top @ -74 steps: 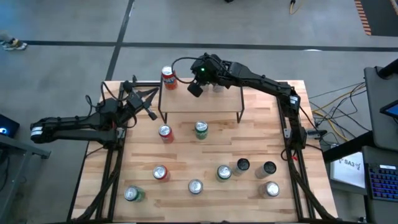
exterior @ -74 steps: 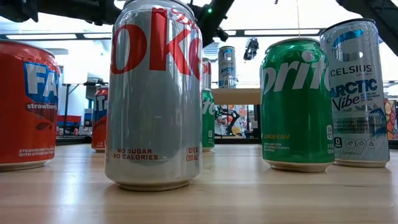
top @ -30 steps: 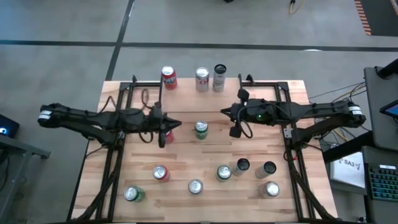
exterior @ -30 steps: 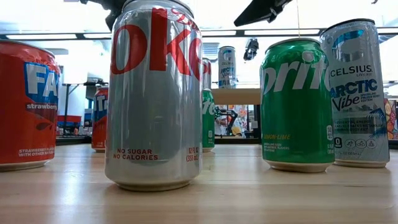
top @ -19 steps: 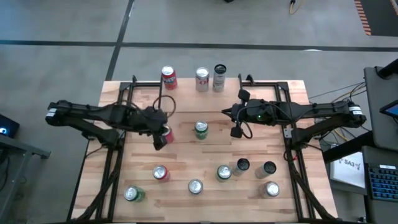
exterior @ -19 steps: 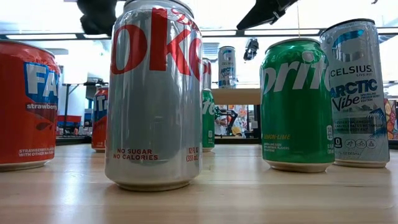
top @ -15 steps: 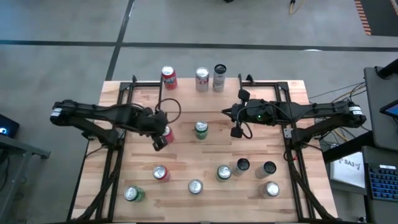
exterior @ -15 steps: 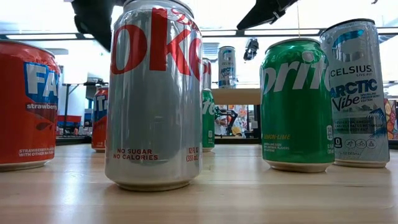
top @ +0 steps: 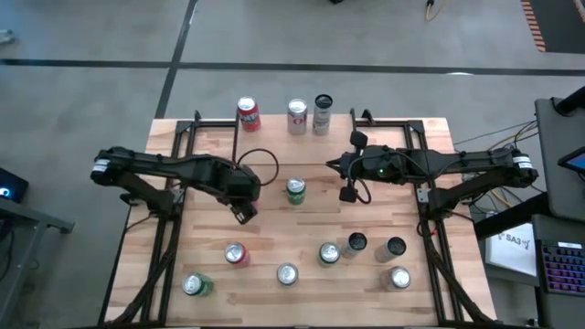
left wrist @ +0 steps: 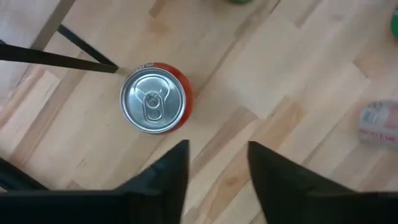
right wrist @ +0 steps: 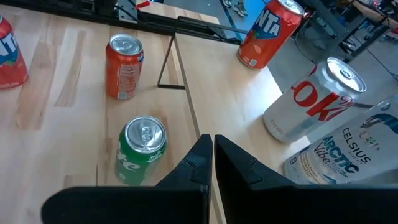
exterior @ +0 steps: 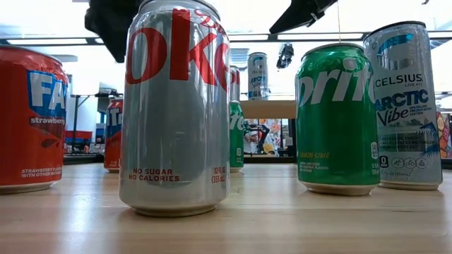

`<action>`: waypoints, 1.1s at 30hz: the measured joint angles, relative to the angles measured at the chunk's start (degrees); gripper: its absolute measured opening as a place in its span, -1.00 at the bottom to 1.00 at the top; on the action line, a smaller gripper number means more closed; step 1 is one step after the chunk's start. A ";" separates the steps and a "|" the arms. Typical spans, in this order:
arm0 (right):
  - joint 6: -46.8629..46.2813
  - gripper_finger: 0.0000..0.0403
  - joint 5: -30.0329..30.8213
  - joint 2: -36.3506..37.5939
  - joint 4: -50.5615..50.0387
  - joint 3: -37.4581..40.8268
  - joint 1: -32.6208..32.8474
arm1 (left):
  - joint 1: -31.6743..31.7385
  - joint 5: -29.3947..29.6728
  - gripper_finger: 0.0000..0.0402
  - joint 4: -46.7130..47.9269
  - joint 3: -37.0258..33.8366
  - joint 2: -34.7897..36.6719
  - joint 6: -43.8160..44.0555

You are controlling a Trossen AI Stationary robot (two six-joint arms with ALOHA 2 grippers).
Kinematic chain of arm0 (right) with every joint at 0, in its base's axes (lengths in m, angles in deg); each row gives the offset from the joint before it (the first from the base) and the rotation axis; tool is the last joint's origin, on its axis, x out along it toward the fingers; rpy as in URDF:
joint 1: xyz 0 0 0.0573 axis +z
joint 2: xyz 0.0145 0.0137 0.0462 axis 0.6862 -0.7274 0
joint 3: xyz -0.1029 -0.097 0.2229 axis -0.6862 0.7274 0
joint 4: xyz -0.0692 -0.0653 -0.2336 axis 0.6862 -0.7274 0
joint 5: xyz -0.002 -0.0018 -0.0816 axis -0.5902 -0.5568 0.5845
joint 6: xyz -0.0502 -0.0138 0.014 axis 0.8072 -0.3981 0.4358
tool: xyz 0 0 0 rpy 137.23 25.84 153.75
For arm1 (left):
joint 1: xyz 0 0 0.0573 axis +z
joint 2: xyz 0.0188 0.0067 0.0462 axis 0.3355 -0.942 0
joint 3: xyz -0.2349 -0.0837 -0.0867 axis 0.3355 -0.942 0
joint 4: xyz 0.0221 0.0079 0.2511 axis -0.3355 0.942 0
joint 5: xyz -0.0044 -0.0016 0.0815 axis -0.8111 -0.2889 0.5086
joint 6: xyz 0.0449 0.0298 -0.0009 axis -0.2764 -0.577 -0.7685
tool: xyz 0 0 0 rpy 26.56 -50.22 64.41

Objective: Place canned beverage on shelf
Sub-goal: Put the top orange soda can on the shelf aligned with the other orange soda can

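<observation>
Left gripper [top: 245,215]: fingers parted to a moderate gap, nothing between them, hanging over the left-centre of the table [top: 183,265]. High view: this gripper sits just off the front-left corner of the shelf [top: 302,151]. The arm's wrist covers the spot beneath it, so the target can cannot be made out from here. The right gripper [top: 349,192] waits near the shelf's front-right corner, well apart from that spot. Low view: a dark mass at top left is probably the left gripper [exterior: 113,25], but no grip detail is readable. The shelf [exterior: 268,109] shows as a raised pale board far behind the near cans. Left wrist view: looking straight down on the orange can [left wrist: 152,106], which stands upright on the tabletop, long axis vertical, lid and tab facing the camera. It stands ahead of the fingertips and off to one side of the gap, not between them, with a thin black shelf leg [left wrist: 56,57] ending right at its rim. Right wrist view: the right gripper [right wrist: 208,149] has its fingers pressed together and holds nothing. The orange can [right wrist: 124,65] stands beside the shelf leg [right wrist: 168,62], off the board. Judgement: the left arm is clearly nearer; before closing, the gap needs shifting over the can and lowering around its sides.
</observation>
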 joint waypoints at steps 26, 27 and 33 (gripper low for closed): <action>-0.15 -0.96 -0.04 0.00 0.04 -0.01 0.00 | 2.77 8.08 0.63 -5.44 -10.23 -1.16 3.66; -0.15 -0.96 -0.04 0.00 0.04 -0.01 0.00 | 2.97 8.64 0.63 -5.80 -10.80 -1.16 3.78; -0.20 -0.96 -0.04 -0.02 0.04 -0.03 0.00 | 3.34 9.67 0.63 -9.24 -12.72 -1.16 3.73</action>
